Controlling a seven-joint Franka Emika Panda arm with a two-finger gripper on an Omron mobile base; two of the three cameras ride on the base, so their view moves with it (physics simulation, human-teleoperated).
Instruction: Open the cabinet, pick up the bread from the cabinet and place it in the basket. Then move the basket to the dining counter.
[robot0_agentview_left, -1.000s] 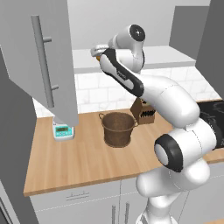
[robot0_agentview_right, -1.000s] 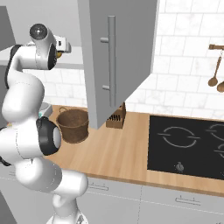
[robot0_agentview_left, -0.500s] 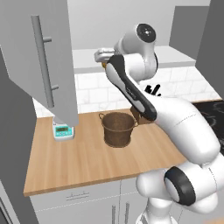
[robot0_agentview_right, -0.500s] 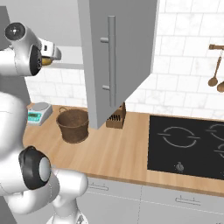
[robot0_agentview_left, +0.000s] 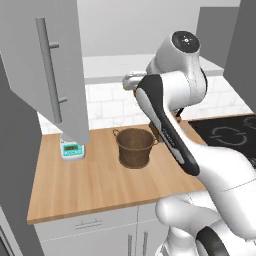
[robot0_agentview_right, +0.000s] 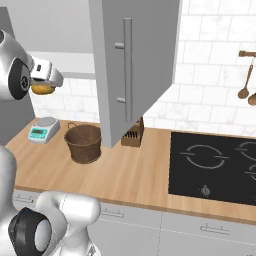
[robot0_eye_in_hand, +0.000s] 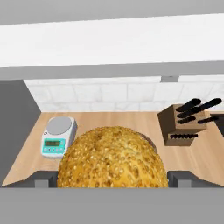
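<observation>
The bread (robot0_eye_in_hand: 113, 162), a golden seeded bun, fills the space between my fingertips, and my gripper (robot0_eye_in_hand: 113, 177) is shut on it. In the right base view the gripper (robot0_agentview_right: 44, 80) hangs in the air with the bread (robot0_agentview_right: 42, 89) under it, just below the cabinet's white shelf (robot0_agentview_right: 75, 62). The cabinet door (robot0_agentview_right: 132, 65) stands swung open, as does the other door (robot0_agentview_left: 55, 75). The dark woven basket (robot0_agentview_left: 135, 147) stands on the worktop, lower than the gripper (robot0_agentview_left: 133, 82) and close to it. The dining counter is out of view.
A small teal kitchen scale (robot0_agentview_left: 71, 150) sits left of the basket. A brown knife block (robot0_agentview_right: 134, 134) stands behind the open door. The black hob (robot0_agentview_right: 215, 167) takes up the right of the worktop. Wooden spoons (robot0_agentview_right: 247, 75) hang on the tiled wall.
The hand has come down and away from the cabinet shelf with the bread in it, toward the basket. The arm's upper links have swung round.
</observation>
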